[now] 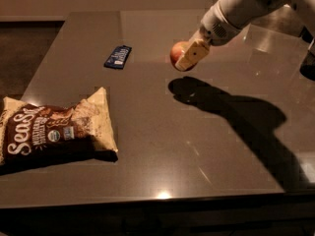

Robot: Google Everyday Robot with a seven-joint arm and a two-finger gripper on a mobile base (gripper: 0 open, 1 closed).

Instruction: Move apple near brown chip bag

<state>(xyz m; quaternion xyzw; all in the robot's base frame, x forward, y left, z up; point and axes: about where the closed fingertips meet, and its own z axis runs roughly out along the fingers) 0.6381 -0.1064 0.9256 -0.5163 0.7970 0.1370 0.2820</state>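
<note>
**Apple in grip above table; carry to bag pending**

Finding: The gripper (pixel 186 59) is at the far right of the dark table (pixel 162 151), at the end of a white arm (pixel 236 9) that reaches in from the upper right. Its jaws are pinched on the apple (pixel 177 53). One cream finger (pixel 193 56) lies across the fruit's right face. The opposing finger is hidden behind the fruit.

Position of item: The apple sits between the jaws and bulges out to the left of the visible finger. Its shadow (pixel 194 88) falls on the table well below it and detached from it, so the fruit is judged to be off the surface. The brown chip bag (pixel 54 132) lies flat at the near left edge, well apart from the apple. A small dark blue wrapped bar (pixel 118 57) lies at the far left, between the two but off the direct line.

Recommendation: Carry the apple left and toward the near edge at its present height, passing on the near side of the bar. Lower it onto bare table just beside the bag's right corner, not onto the bag. Release only once it rests on the surface, as a round fruit is likely to roll if dropped.
</note>
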